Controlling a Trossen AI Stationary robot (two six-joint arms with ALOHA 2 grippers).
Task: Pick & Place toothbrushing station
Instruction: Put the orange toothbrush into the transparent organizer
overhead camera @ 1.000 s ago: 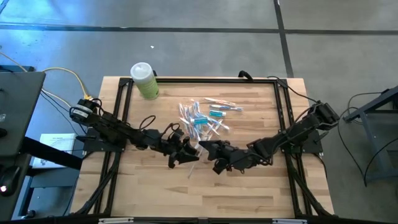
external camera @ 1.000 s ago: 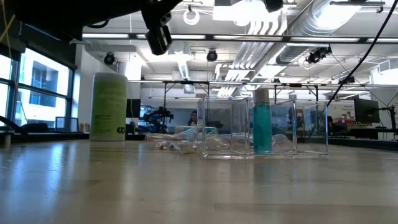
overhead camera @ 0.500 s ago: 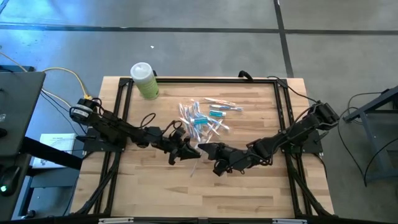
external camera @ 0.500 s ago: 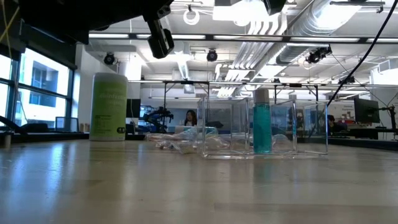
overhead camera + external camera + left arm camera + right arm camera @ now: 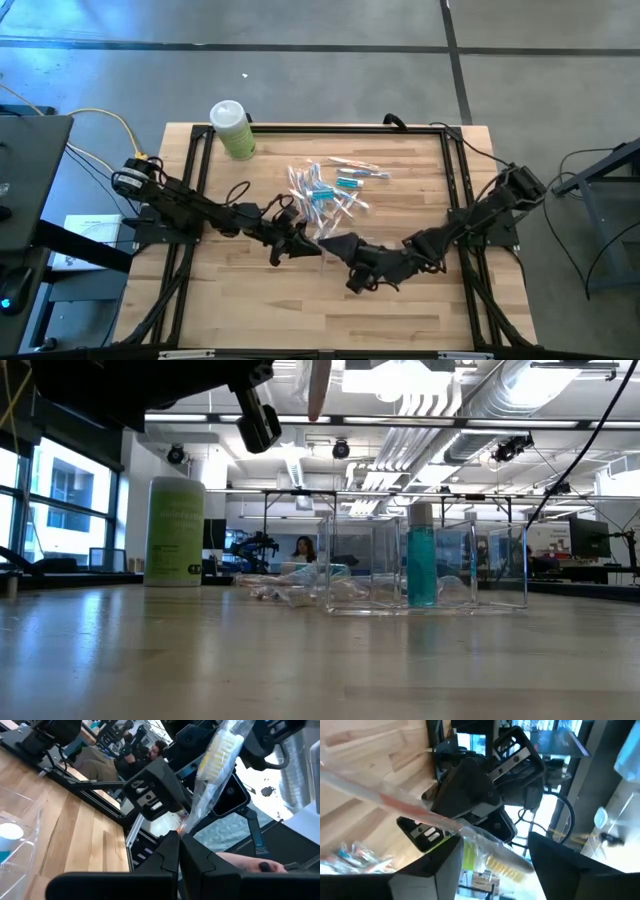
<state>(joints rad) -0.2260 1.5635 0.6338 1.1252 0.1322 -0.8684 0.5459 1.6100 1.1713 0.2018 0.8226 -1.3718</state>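
A toothbrush in a clear wrapper (image 5: 220, 750), yellow bristles at its free end, is lifted above the table's middle. My left gripper (image 5: 308, 243) is shut on it. My right gripper (image 5: 335, 245) faces it from the right and stands open; its fingers (image 5: 440, 865) flank the bristle head (image 5: 495, 862) without touching. One end of the brush (image 5: 318, 388) shows at the top of the low view. More wrapped toothbrushes (image 5: 330, 185) with teal and orange parts lie piled at the far middle, beside a see-through holder (image 5: 440, 570). My left gripper pinches the wrapped toothbrush handle (image 5: 183, 826) between its two fingers, by an orange mark well short of the bristle head. The fingers come about level from the table's left and lie across the handle. The brush is lifted clear, its head standing out beyond the fingertips.
A light-green bottle with a white cap (image 5: 232, 128) stands at the far left corner. A black frame (image 5: 195, 180) runs along the table's edges. The near half of the wooden table (image 5: 300, 310) holds nothing that shows.
My left gripper has shut on the toothbrush. My right gripper has rolled and drawn back a little toward the near right. The brush has turned: its white end still points toward the near edge but looks shorter from above, and one end now shows at the top of the low view.
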